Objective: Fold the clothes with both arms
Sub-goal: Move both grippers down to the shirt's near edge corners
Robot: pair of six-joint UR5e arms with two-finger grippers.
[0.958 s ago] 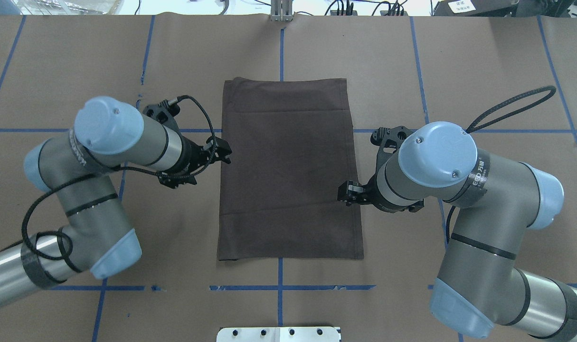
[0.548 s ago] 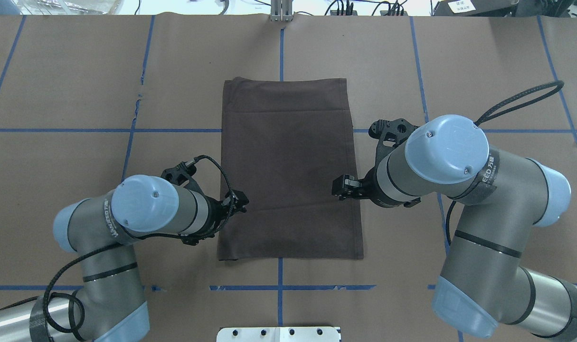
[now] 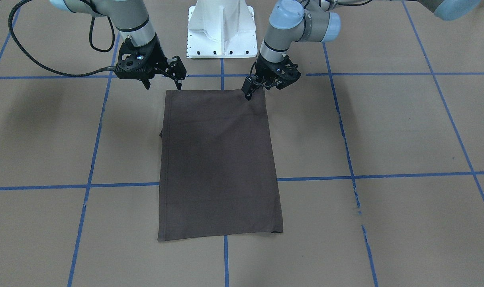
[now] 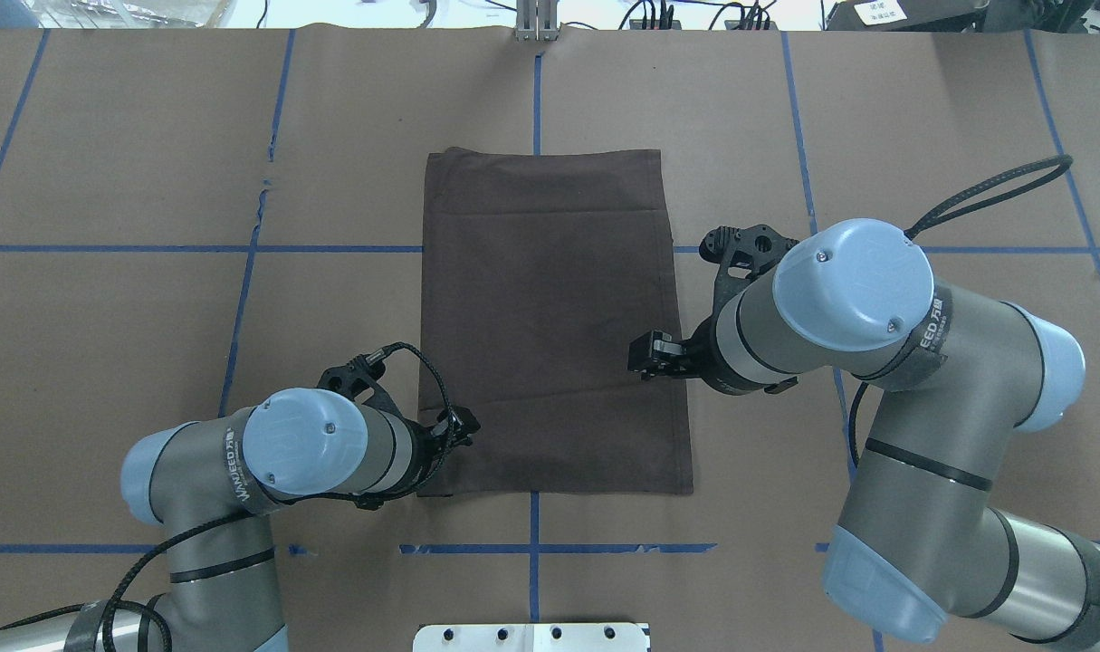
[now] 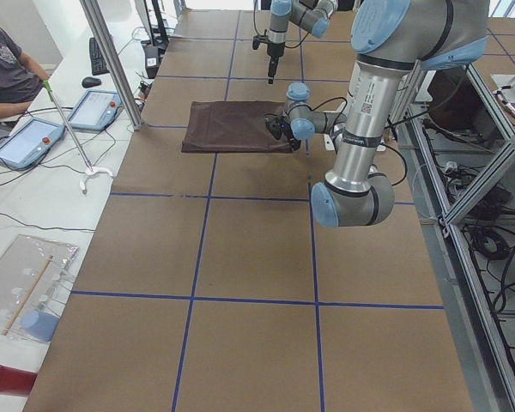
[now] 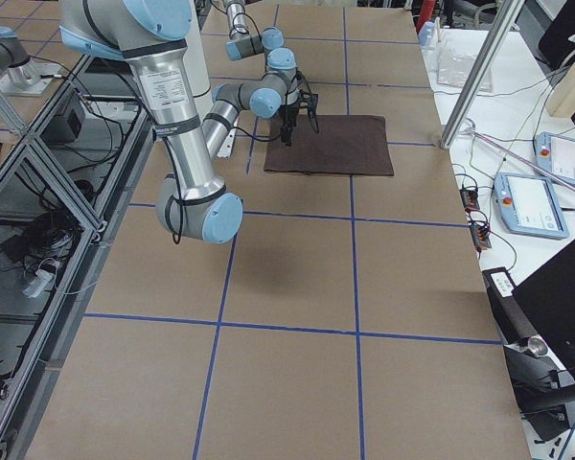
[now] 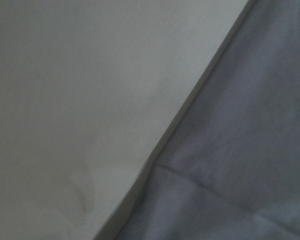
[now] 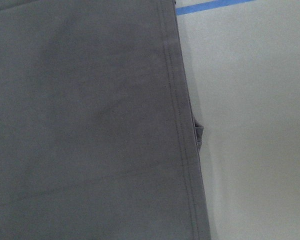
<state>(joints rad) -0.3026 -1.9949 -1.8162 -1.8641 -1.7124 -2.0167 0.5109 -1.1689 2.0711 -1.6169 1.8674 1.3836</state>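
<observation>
The dark brown-grey T-shirt (image 4: pixel 550 317) lies flat on the table, folded into a tall rectangle; it also shows in the front view (image 3: pixel 218 159). My left gripper (image 4: pixel 459 424) is low at the shirt's near left corner, and its fingers look open in the front view (image 3: pixel 253 91). The left wrist view shows the cloth edge (image 7: pixel 250 150) very close and blurred. My right gripper (image 4: pixel 645 355) hovers over the shirt's right edge. It is open and empty in the front view (image 3: pixel 164 84). The right wrist view shows the shirt's stitched hem (image 8: pixel 180 125).
The table is covered in brown paper with blue tape lines (image 4: pixel 533 86). The white pedestal (image 3: pixel 220 28) stands at the near edge behind the shirt. In the left side view an operator (image 5: pixel 4 69) sits beyond the far edge beside two tablets (image 5: pixel 94 110).
My left arm has swung back toward the robot along the shirt's left edge, from mid-length to the near corner, and lowered. My right gripper has shifted slightly inward over the right edge.
</observation>
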